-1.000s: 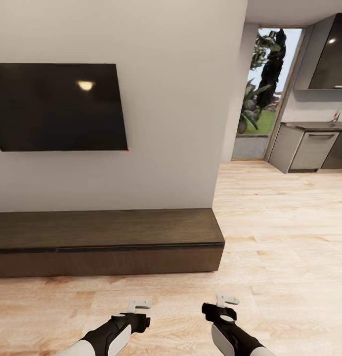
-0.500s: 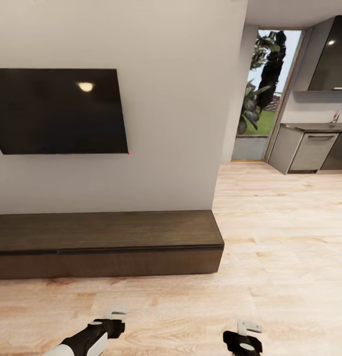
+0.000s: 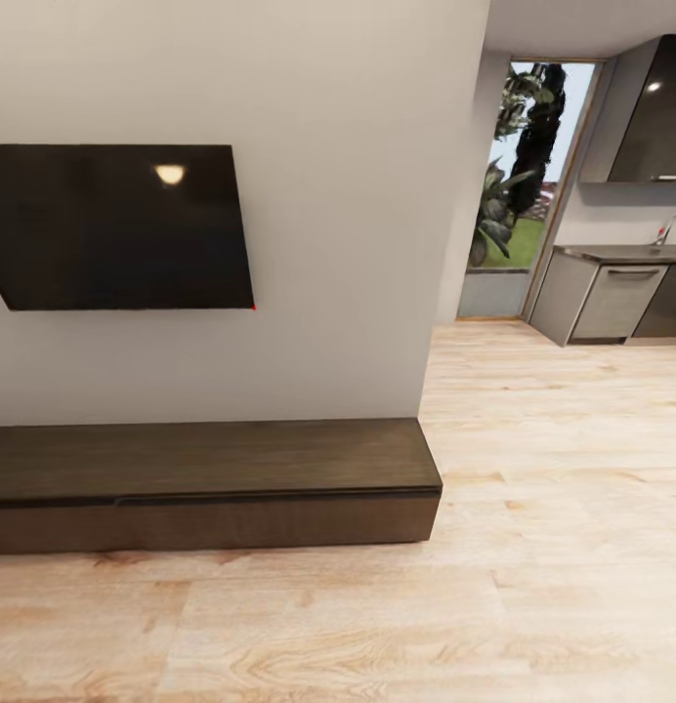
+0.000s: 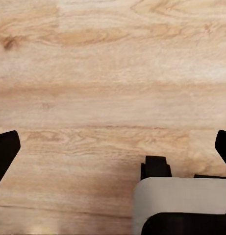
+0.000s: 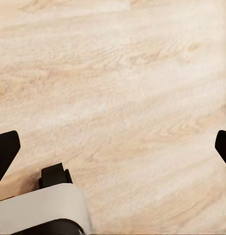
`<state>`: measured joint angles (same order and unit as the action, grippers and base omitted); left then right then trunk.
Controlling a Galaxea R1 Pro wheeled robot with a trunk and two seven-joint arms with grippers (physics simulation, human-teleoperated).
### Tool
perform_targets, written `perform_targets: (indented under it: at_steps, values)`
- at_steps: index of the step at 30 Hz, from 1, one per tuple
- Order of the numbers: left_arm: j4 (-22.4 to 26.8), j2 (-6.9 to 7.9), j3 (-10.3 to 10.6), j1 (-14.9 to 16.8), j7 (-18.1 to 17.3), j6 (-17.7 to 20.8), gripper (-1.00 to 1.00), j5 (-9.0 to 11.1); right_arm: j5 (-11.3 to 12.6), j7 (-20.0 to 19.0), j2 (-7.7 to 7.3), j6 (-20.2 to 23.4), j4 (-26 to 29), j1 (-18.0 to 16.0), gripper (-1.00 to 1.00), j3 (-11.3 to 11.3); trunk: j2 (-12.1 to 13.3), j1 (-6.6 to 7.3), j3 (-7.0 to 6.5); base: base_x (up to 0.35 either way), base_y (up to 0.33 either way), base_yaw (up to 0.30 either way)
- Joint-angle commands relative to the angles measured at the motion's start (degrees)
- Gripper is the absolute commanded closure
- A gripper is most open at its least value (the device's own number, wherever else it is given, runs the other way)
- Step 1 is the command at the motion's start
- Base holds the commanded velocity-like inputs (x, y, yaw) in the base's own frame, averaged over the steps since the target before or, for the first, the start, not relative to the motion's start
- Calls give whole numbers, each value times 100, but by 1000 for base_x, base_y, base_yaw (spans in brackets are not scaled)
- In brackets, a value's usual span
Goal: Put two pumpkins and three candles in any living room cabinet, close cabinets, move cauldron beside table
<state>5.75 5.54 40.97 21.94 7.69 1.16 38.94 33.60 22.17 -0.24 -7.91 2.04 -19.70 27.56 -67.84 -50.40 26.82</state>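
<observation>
From the head, the long dark cabinet [image 3: 211, 483] sits against the white wall under the black TV [image 3: 118, 227], its fronts shut flush; pale wood floor [image 3: 377, 625] runs past it toward the kitchen units [image 3: 612, 298] and a window [image 3: 528, 161].

At the left wrist, the left gripper [image 4: 113, 147] hangs over bare floorboards, its dark fingertips [image 4: 5, 152] spread wide with nothing between them.

At the right wrist, the right gripper [image 5: 113, 147] is likewise splayed apart over floor, holding nothing.
</observation>
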Motion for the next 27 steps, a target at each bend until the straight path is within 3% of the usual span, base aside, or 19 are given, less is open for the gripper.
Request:
perform_targets:
  at_steps: [1,5,10,18,21,23,25,27]
  values:
    - [12,5,52,-148,31,-1,-100,37,58,4,-1,-19,-53,24,-100,50,39,23,-14,0,0,0]
    - [-3,15,52,-400,31,-73,-100,34,58,-8,-1,-22,-195,71,-100,49,199,111,-86,0,0,0]
    - [-90,196,70,-729,31,-280,-100,28,60,-16,24,-25,-327,187,-100,48,400,220,-176,0,0,0]
    - [-131,261,77,-976,31,-459,-100,26,53,-64,11,-29,-335,310,-100,52,720,396,-319,0,0,0]
    - [-134,268,78,-1037,31,-521,-100,26,54,-517,-36,-31,-343,356,-100,47,841,462,-373,0,0,0]
    - [-135,283,80,-1089,29,-576,-100,23,80,-1482,-224,-32,-354,463,-100,39,921,506,-409,0,0,0]
    - [-135,291,83,-1112,26,-637,-100,20,225,-2010,-345,-23,-361,528,-100,-23,1001,550,-445,0,0,0]
    - [-135,290,88,-1122,25,-662,-100,19,356,-2211,-389,-16,-365,554,-100,-64,1081,594,-481,0,0,0]
